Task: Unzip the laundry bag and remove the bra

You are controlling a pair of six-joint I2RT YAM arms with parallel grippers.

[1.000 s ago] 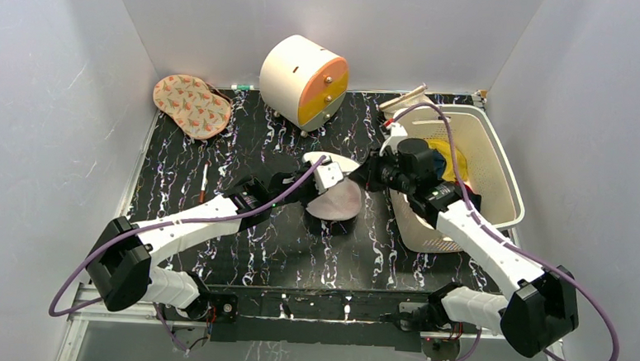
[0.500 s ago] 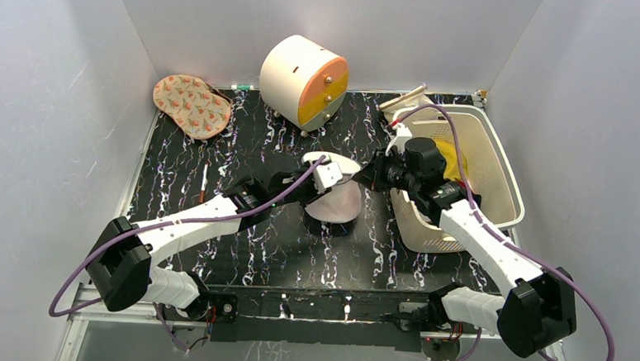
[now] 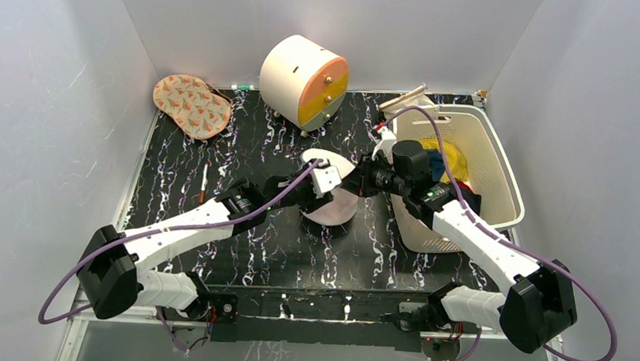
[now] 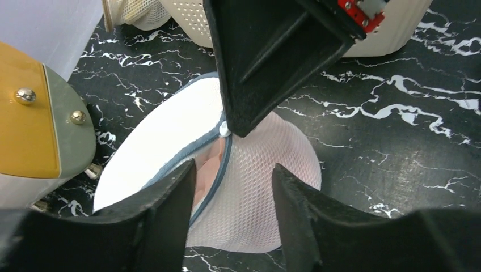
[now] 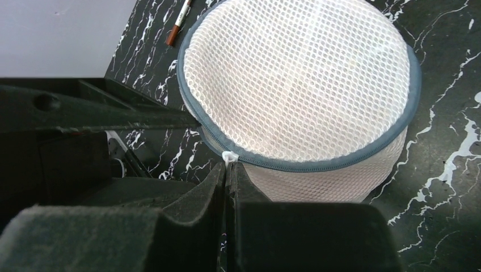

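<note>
The laundry bag (image 3: 336, 204) lies mid-table, a round white mesh pouch with a grey zipper rim. My left gripper (image 3: 323, 191) is closing on its near part, with bulging mesh (image 4: 255, 187) between the still open fingers. The zipper is partly open, and the pale pink bra (image 4: 209, 167) shows in the gap. My right gripper (image 3: 355, 182) is shut on the white zipper pull (image 5: 229, 156) at the bag's rim (image 5: 300, 73). The pull also shows in the left wrist view (image 4: 225, 130) under the right finger's tip. Most of the bra is hidden inside the bag.
A cream-and-orange drawer cabinet (image 3: 304, 80) stands at the back. A cream slotted basket (image 3: 498, 182) holding blue, yellow and black clothes (image 3: 448, 162) is at the right, close behind my right arm. A patterned cloth pad (image 3: 191, 105) and a pen (image 3: 203, 183) lie at the left.
My right gripper has moved left and toward me along the rim with the zipper pull. The bag has tilted and its visible pink face has shrunk. The left arm shifted slightly.
</note>
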